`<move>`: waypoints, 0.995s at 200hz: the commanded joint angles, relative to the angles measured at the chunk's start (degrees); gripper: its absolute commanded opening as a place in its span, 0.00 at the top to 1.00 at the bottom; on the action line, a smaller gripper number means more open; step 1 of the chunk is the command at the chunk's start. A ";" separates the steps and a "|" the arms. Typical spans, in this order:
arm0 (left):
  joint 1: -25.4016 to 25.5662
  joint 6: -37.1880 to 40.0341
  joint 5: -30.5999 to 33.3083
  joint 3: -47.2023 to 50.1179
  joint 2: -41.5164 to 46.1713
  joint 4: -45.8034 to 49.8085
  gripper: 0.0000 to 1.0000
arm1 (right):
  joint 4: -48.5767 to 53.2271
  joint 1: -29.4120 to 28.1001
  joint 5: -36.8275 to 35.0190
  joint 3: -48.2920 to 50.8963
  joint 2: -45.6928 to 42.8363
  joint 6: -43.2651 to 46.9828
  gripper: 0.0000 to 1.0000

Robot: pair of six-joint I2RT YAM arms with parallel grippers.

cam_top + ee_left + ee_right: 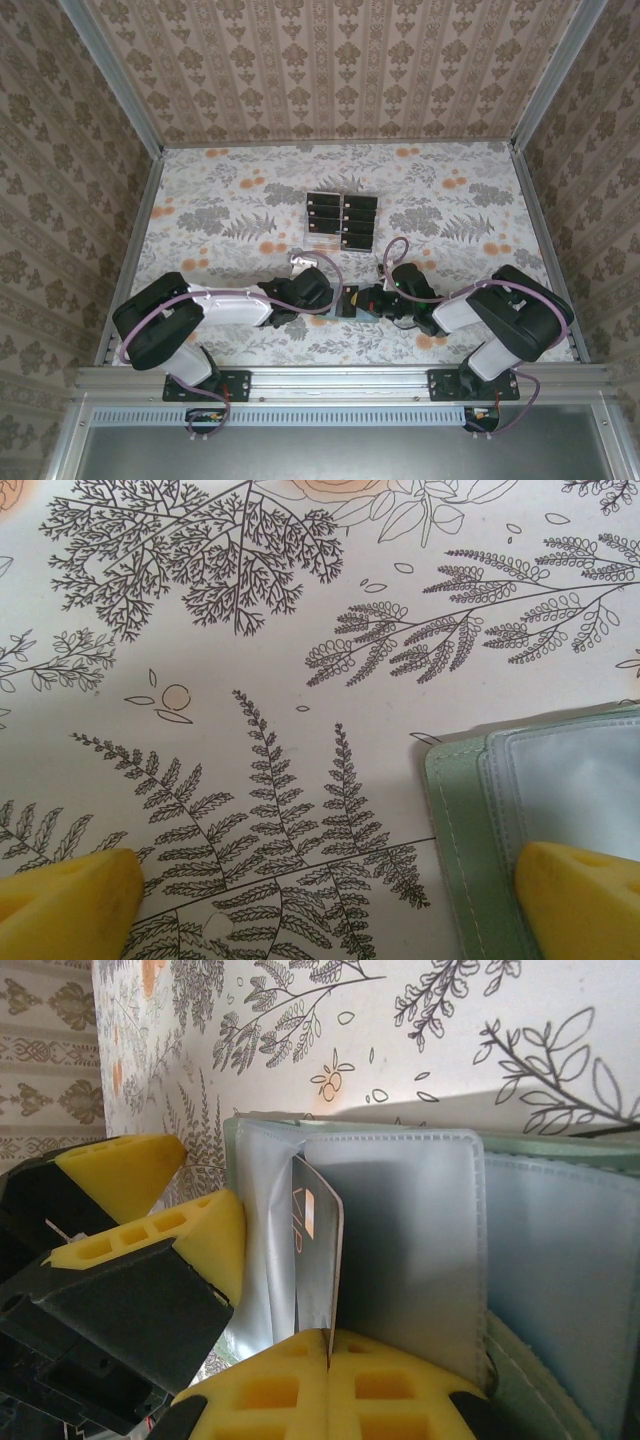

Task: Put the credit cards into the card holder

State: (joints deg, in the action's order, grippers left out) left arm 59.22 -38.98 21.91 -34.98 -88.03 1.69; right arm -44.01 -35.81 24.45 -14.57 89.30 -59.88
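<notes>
Between the arms, near the bench's (220,200) front edge, a credit card (318,1250) stands edge-on at a clear sleeve of the open card holder (560,1260). The clenched right hand (328,1360) pinches it. The left hand (330,900) is spread wide, one finger over the holder's edge. The next move calls for sliding the card squarely in, then releasing. The other cards (342,220) lie farther back.

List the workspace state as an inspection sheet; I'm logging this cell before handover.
Surface: floral-print table cover, flat.
Job's things: card holder lies open on the cover; one credit card stands edge-on at its clear sleeve; other credit cards in rows mid-table.
Clutter: nothing seen.
Grippers: left gripper open, one finger over the holder's edge; right gripper shut on the card.
Cables: purple cables loop along both arms.
Surroundings: patterned walls, metal frame.
</notes>
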 commanded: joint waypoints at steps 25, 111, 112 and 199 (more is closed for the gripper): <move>-0.40 -0.04 -0.46 3.08 -2.88 6.72 0.00 | 10.63 -0.40 -3.87 3.74 -1.41 -0.07 1.00; -0.35 0.14 -0.37 2.91 -2.76 6.74 0.00 | 13.42 -0.44 -4.35 3.71 -1.34 -0.06 1.00; -0.39 0.18 -0.37 2.90 -2.81 6.74 0.00 | 13.42 -0.42 -4.29 3.69 -1.29 -0.06 1.00; -0.36 0.14 -0.28 3.08 -2.84 6.66 0.00 | 17.97 -0.40 -5.42 4.77 -5.87 0.04 1.00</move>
State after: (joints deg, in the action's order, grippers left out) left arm 59.22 -38.98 21.93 -34.94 -88.03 1.63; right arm -38.96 -35.90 21.87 -12.25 83.59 -60.45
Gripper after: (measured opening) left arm 0.997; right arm 0.043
